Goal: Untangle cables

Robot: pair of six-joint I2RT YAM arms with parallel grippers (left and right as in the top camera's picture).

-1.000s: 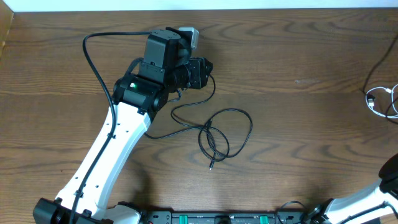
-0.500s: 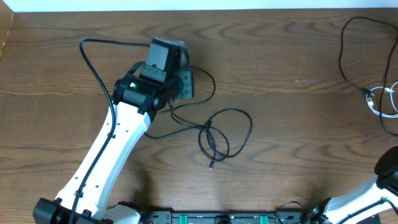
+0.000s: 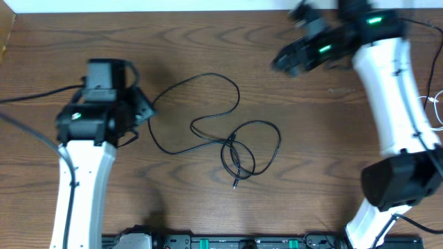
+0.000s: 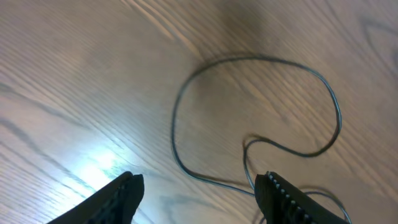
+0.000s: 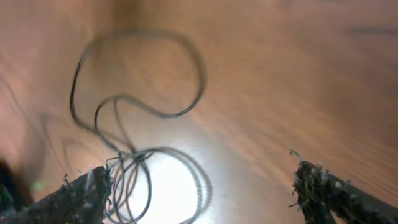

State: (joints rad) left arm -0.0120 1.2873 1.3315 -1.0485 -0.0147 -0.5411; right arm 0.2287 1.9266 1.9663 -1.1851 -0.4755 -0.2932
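Observation:
One thin black cable (image 3: 239,97) lies loose on the wooden table. It has a wide loop at the far side, a small knot of loops (image 3: 234,151) in the middle and a plug end (image 3: 235,185) toward the front. My left gripper (image 3: 144,109) hovers just left of the wide loop, open and empty. In the left wrist view the cable (image 4: 176,124) curves ahead of the open gripper (image 4: 199,182). My right gripper (image 3: 287,59), blurred, is over the far side, right of the cable. It is open in the right wrist view (image 5: 202,180), with the loops (image 5: 134,158) below.
A bit of white cable (image 3: 434,102) shows at the table's right edge, beside the right arm (image 3: 394,90). The left arm (image 3: 83,159) stretches from the front left. A black rail (image 3: 228,242) runs along the front edge.
My left gripper has let go and drawn back left from the far middle, leaving the cable spread in a wider loop. My right arm has swung in from the right edge, gripper now open.

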